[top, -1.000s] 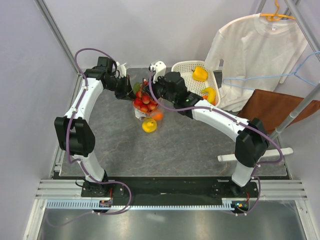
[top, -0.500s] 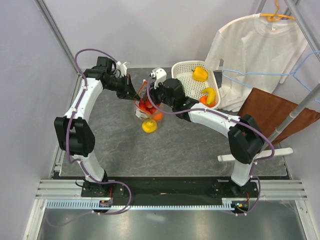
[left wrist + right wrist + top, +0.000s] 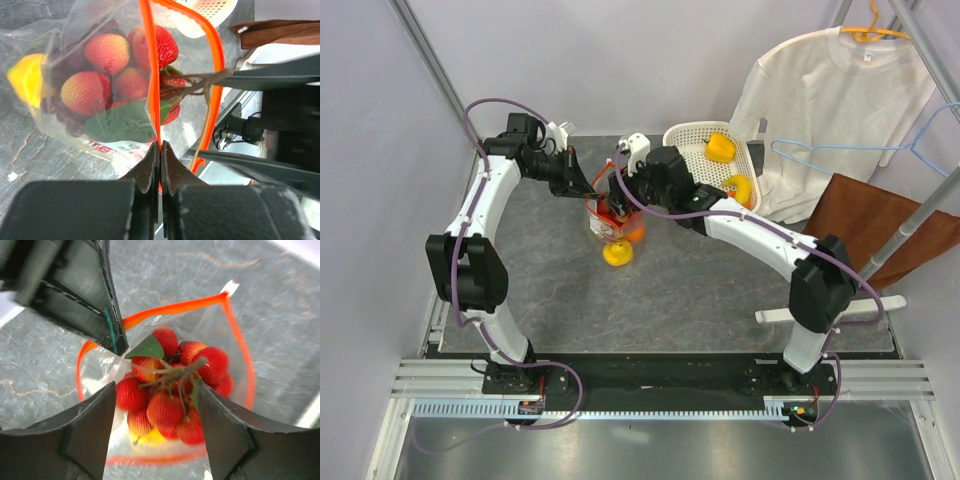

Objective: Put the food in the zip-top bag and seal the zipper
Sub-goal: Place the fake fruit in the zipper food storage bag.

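Note:
The clear zip-top bag [image 3: 610,222] is held up by its mouth over the grey table. My left gripper [image 3: 160,145] is shut on the orange-red zipper [image 3: 150,75] at one side of the open mouth. In the right wrist view my right gripper [image 3: 157,387] hangs open just above the mouth, its fingers on either side of a red fruit bunch [image 3: 165,407] with a green leaf, which lies inside the bag. A yellow fruit [image 3: 150,437] shows beneath the bunch. In the top view the yellow fruit [image 3: 617,252] and an orange fruit [image 3: 635,232] sit at the bag's lower end.
A white slotted basket [image 3: 690,135] at the back right holds a yellow fruit [image 3: 720,147] and a yellow-orange one [image 3: 738,190]. A white shirt [image 3: 830,100] on a hanger and a brown cloth [image 3: 880,225] lie beyond the table's right edge.
My right gripper carried the red bunch down into the bag mouth and has opened, leaving the bunch inside. The left gripper kept its hold on the zipper and shifted slightly.

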You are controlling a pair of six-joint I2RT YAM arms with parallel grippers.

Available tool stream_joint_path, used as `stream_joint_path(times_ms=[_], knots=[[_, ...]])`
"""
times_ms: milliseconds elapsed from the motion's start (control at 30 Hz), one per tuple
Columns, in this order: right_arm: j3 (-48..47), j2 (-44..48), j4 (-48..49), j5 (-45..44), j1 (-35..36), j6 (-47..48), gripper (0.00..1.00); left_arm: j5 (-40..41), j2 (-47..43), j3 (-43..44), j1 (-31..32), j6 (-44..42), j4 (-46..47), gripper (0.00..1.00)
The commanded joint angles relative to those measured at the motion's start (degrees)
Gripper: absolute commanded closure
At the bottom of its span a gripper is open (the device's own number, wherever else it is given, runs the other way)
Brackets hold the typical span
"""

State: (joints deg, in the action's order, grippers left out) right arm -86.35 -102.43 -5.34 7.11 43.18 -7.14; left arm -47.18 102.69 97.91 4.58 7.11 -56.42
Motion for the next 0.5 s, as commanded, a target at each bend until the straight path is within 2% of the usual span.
stream_joint_path(times_ms=[0, 100, 167, 467], knots=[[-2.78, 7.59, -5.72, 0.54, -2.83, 2.21, 0.27, -1.51, -1.71, 1.23, -0.54, 1.24, 1.67, 0.98], [-2.34, 7.51, -7.83, -1.83, -5.20, 2.74, 0.28, -1.34, -1.45, 0.97, -0.62, 0.97, 1.67, 0.98], [-3.21, 6.20, -9.59, -2.81, -6.35, 2.04, 0.33, -1.34, -1.44, 0.97, -0.62, 0.97, 1.76, 0.98], [-6.91, -1.54, -12.15, 0.26, -8.46, -1.82, 0.38, -0.81, -1.71, 1.06, -0.54, 1.06, 1.84, 0.98]])
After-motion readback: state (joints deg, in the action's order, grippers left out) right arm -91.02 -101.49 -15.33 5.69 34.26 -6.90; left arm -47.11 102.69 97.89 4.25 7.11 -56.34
